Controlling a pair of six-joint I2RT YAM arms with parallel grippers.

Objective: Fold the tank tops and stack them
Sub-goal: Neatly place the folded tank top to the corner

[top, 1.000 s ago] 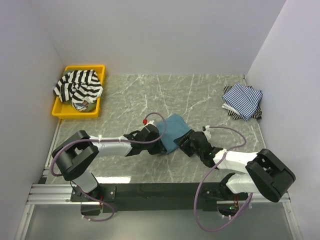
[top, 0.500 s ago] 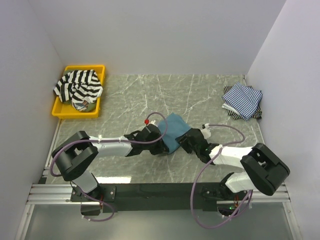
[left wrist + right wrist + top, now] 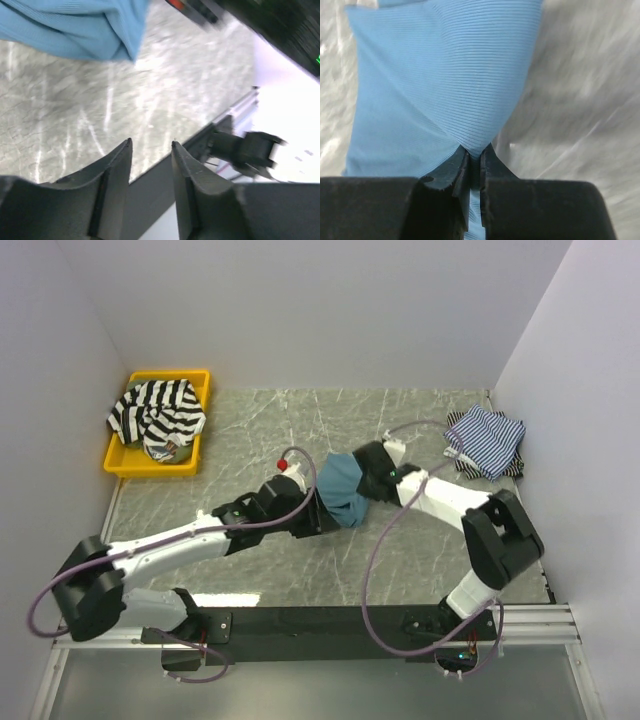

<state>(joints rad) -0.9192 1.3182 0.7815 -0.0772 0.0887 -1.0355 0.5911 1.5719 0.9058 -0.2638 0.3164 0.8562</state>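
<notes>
Pinching a fold of the teal top tight in the right gripper, at the bunched cloth's 2 o'clock edge, mid table. Hovering at its 8 o'clock with the left gripper, fingers slightly apart around nothing, seemingly just clear of the cloth, though blurred. At the table's 2 o'clock, lying in a pile: thin-striped tops. At 10 o'clock, heaped in the tray: black-and-white top

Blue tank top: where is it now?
The blue tank top is central in the top view, between the left gripper and the right gripper pinching it.
</notes>
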